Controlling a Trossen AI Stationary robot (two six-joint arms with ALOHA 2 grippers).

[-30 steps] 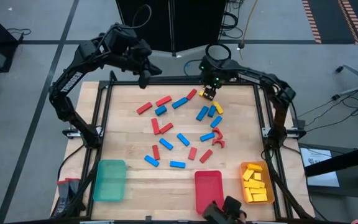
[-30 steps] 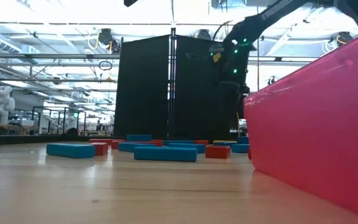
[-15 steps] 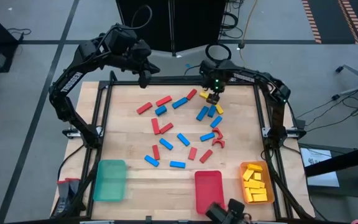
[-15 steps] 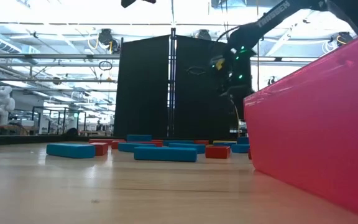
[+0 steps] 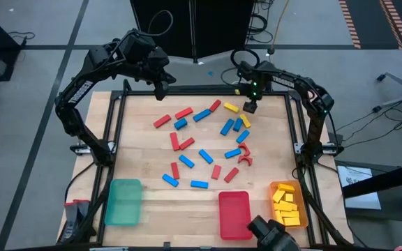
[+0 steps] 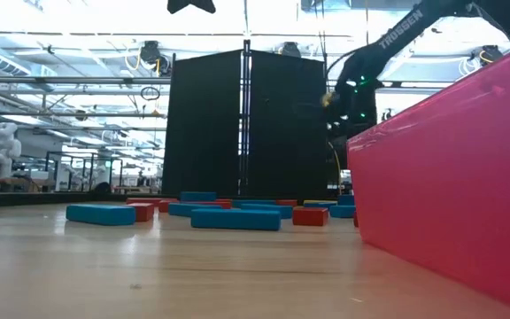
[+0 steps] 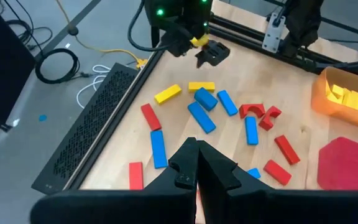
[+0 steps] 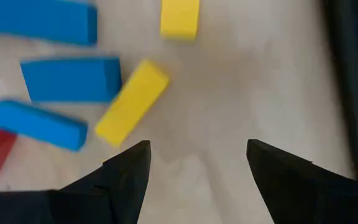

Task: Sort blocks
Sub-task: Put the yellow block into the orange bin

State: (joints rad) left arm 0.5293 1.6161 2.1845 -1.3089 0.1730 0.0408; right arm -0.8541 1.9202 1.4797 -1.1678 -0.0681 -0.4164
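While most of the blocks [image 5: 204,155] lie scattered across the middle and far part of the tabletop [image 5: 138,150], a batch of yellow ones already sits in the orange tray [image 5: 288,206] at the near right corner. The loose pieces are mostly blue and red bars, with two red arches [image 5: 243,155] touching each other on the side of the spread nearer the orange tray. Two yellow bars remain on the wood: one yellow block [image 5: 231,107] at the far edge of the scatter, and a second yellow block [image 5: 246,122] just toward the orange tray from it, lying against blue bars.

The right gripper [image 5: 251,107] hangs above the far part of the tabletop, straight back from the orange tray and just beside the farther yellow bar. Its wrist camera shows the fingers [image 8: 126,174] spread wide with nothing between them, bare wood under the gap and a yellow bar just ahead.

The left gripper [image 5: 161,88] is raised over the far rail, well apart from the orange tray and diagonally across from it; its fingers [image 7: 194,165] appear pressed together, though the view of them is partly blocked.

The red tray [image 5: 234,213] stands just beside the orange tray along the near edge, and the green tray [image 5: 123,201] sits farther along the same edge.
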